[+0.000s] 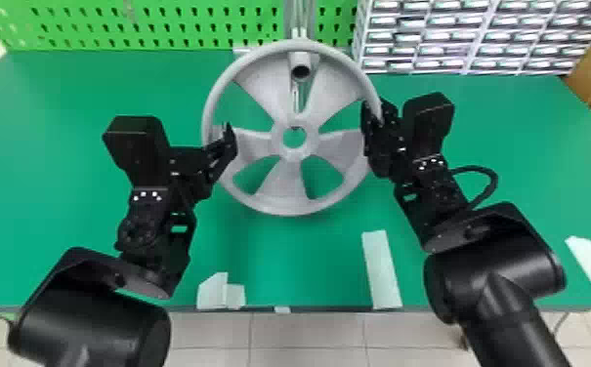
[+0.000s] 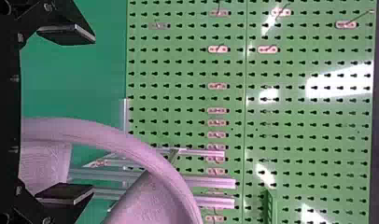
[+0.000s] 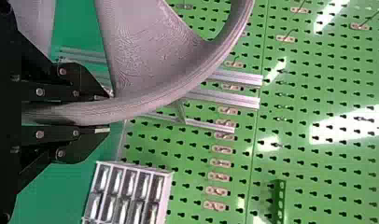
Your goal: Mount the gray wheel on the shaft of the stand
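No texts, labels, brands, numbers or signs can be read.

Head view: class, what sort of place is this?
Probably a workshop or robotics lab: a green pegboard, a cabinet of small drawers and a green-topped workbench.
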You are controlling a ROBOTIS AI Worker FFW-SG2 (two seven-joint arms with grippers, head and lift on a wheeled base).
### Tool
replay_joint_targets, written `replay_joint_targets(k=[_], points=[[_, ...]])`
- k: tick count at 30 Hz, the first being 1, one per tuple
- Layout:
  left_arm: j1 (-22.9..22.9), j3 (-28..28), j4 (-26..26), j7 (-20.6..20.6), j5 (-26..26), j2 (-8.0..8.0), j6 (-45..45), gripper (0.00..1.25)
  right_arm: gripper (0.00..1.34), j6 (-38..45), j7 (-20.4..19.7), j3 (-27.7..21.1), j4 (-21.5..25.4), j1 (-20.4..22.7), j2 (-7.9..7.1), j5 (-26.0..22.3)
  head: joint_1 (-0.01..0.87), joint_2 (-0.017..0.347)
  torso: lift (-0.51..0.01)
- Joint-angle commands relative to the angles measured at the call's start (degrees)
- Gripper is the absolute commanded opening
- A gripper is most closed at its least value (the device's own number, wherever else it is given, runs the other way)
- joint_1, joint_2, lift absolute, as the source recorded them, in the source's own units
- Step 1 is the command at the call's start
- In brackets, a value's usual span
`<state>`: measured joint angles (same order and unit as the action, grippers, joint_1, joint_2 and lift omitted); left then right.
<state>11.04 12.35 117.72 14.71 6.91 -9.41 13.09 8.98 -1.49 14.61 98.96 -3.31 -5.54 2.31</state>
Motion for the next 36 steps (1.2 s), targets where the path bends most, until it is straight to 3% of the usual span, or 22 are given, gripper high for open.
replay_joint_targets(k=[1,8,36], points=[[-1.3,1.1,-0.8,0.0,0.0,-1.23,-0.8,1.09,0.16,-1.5,0.0,0.2,-0.4,0.0,0.0,0.9,0.865,0.052,-0.101],[-3.2,1.9,-2.1,-1.5,-1.7,-2.11,-1.0,1.07,0.16,-1.6,0.0,0.5,-0.4,-0.1,-0.09,1.5,0.865,0.052,-0.101],[-8.8,0.7,-8.8,-6.2,-8.1,-2.02,-2.4,0.95,0.16,-4.1,0.0,1.5,-0.3,0.1,-0.62,3.1,0.865,0.052,-0.101]])
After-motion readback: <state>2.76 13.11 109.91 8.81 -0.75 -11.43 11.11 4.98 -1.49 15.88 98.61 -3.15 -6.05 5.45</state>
